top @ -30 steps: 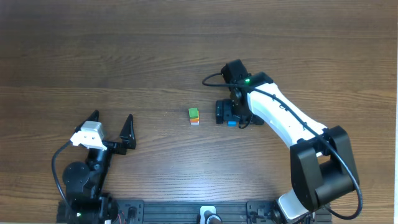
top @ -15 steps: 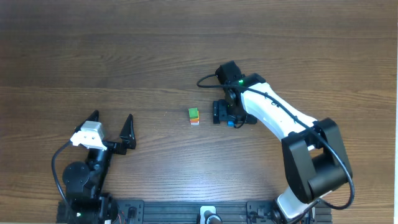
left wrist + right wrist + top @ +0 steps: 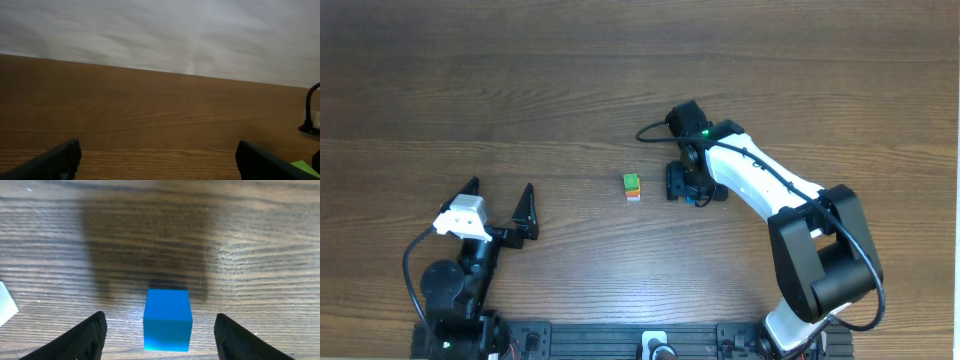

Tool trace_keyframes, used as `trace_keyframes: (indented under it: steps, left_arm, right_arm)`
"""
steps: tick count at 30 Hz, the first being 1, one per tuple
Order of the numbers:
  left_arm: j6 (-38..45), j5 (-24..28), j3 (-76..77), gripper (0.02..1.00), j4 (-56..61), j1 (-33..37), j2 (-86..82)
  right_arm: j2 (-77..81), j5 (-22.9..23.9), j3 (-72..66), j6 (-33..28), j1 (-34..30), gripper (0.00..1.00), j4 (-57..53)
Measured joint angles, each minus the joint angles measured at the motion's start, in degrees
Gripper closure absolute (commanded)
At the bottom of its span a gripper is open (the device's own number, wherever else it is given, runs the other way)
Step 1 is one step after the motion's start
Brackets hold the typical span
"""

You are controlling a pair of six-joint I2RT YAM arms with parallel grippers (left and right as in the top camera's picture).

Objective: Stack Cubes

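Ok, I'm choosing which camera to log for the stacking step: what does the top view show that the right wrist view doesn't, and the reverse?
Top view alone: the green, orange and white stack, and the open left gripper off to the side. Right wrist view alone: clear gaps between the blue cube and each finger, so it is not gripped. Shared: the blue cube, the open right gripper and the wooden table.
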Motion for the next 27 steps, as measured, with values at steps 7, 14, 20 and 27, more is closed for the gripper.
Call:
trace_keyframes:
  steps: [7, 14, 20, 27]
  left_arm:
    - [0.00, 0.02, 0.02, 0.018, 0.00, 0.00, 0.00]
    - [0.00, 0.00, 0.00, 0.018, 0.00, 0.00, 0.00]
    - [0.00, 0.00, 0.00, 0.018, 0.00, 0.00, 0.00]
    - [0.00, 0.00, 0.00, 0.020, 0.00, 0.00, 0.00]
  right_arm:
    - [0.00, 0.00, -0.72, 0.00, 0.00, 0.419, 0.24]
    - [0.00, 0.02, -0.76, 0.22, 0.00, 0.481, 1.09]
    - [0.42, 0.04, -0.76, 0.20, 0.00, 0.524, 1.44]
    - [1.99, 0.02, -0.83, 0.20, 0.00, 0.575, 1.88]
